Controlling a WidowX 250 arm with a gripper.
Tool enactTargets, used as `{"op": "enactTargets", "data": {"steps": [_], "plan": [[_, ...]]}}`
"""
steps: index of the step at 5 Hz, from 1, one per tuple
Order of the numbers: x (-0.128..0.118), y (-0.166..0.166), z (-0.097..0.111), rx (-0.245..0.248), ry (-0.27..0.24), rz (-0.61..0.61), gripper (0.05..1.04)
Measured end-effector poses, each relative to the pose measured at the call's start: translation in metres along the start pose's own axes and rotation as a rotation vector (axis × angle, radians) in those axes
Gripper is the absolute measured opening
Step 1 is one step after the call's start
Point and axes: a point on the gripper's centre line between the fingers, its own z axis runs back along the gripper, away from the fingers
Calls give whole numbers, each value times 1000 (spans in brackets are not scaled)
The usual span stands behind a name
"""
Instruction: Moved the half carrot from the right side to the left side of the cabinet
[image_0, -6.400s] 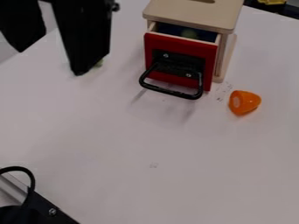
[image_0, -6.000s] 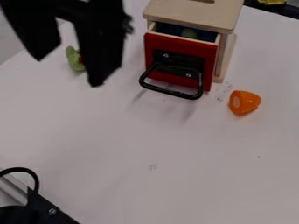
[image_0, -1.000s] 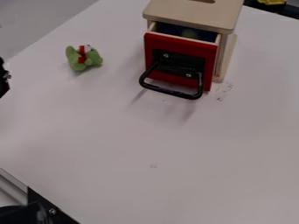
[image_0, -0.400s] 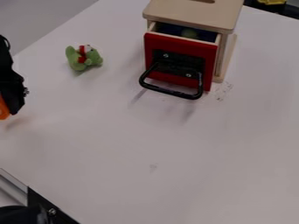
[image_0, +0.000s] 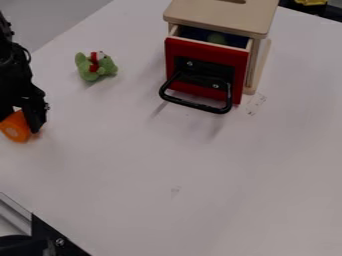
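Note:
At the left edge of the camera view, the black gripper (image_0: 17, 125) hangs low over the white table, shut on the orange half carrot (image_0: 16, 128). The carrot's pale round cut face is toward the camera, close to the tabletop; whether it touches is hard to tell. The small wooden cabinet (image_0: 224, 16) stands at the top, to the right of the gripper. Its red drawer front (image_0: 206, 60) with a black handle is pulled out a little, and a greenish round thing lies inside.
A green plush toy (image_0: 96, 66) with a red part sits between gripper and cabinet, farther back on the white table (image_0: 180, 150). A metal rail and black bracket (image_0: 50, 235) stand at the lower left corner. A yellow thing (image_0: 311, 2) is at the top right.
The half carrot was right of the cabinet in the oldest frames; it is now at the far left in my gripper. Over the last moments the gripper has come farther into view from the left edge.

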Motion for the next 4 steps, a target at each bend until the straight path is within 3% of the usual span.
{"op": "enactTargets", "data": {"steps": [2,4], "plan": [[3,-13,13,-21,2,-10,998],[-2,-22,92,-26,-86,-3,998]]}}
